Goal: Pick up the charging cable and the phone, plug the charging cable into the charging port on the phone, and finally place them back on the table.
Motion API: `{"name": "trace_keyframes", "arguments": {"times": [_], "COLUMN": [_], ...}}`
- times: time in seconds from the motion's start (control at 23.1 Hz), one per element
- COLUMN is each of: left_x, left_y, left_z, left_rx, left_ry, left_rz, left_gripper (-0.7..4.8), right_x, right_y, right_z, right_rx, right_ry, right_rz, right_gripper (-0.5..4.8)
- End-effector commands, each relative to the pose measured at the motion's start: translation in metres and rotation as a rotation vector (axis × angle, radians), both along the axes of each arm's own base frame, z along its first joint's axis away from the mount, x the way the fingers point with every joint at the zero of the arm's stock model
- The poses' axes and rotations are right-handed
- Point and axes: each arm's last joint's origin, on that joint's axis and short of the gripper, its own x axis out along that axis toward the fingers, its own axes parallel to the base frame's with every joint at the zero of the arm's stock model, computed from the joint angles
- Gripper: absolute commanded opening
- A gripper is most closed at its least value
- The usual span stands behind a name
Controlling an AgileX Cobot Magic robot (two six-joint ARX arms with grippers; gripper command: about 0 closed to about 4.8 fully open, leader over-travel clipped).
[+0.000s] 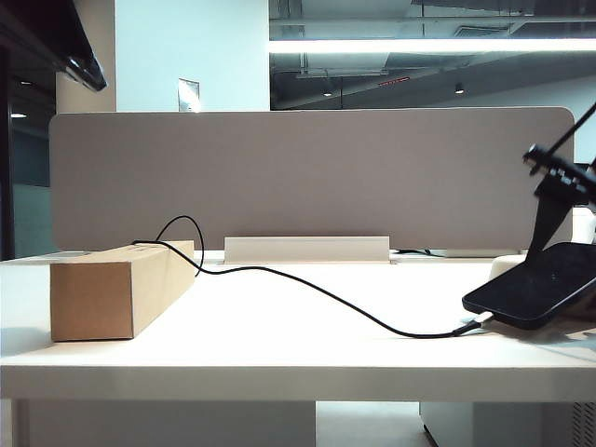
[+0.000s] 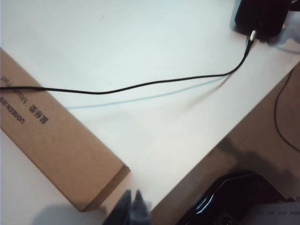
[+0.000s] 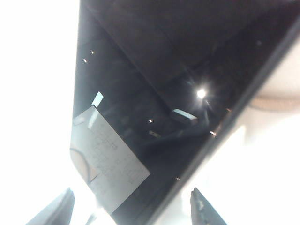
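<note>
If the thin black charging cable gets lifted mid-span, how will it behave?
Likely floppy: the thin black charging cable sags in loose curves over the brown cardboard box. Probably light. Its plug sits at the black glossy phone, so pulling may tug that.

The exterior camera is looking level across the surface (image 1: 279,326) from its front edge, facing the partition (image 1: 307,177). The left wrist camera is looking down from well above, sharing the box (image 2: 56,145), cable (image 2: 140,86) and phone (image 2: 260,16) with it. The right wrist camera is sitting very close over the phone's screen.

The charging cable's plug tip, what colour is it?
Silvery-white plug tip on the black cable, clearest in the left wrist view.
</note>
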Motion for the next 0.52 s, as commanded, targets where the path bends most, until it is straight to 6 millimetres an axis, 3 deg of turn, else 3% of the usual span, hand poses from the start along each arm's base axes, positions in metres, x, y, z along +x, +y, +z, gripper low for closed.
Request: {"name": "trace_keyframes", "arguments": {"times": [0.04,0.17,0.39,0.52], "left_x": [-0.006,-0.016,-0.04,-0.049], "left_y": [0.003,0.007,0.015,0.019], "left_z": [0.002,-0.009,-0.047,-0.061], "left_rx": [-0.02,-0.058,-0.212,-0.282], "left_ry": [-0.046,-0.062,-0.119,-0.141], "left_rz": [0.03,0.085,0.193,0.257], "left_gripper": [-0.06,-0.06,-0.06,-0.06], "right_x": [-0.012,-0.028,-0.061,-0.08], "right_y": [-0.001,-0.003,-0.005,-0.006], "right_z": [0.015,0.032,0.063,0.068], "right_rx": [-0.051,-0.137,-0.199,-0.199], "right_ry": [-0.024,-0.076,-0.245,-0.346], "right_rz": [0.034,0.09,0.122,0.113], "right_gripper": [3.39,3.38,3.33,2.53]}}
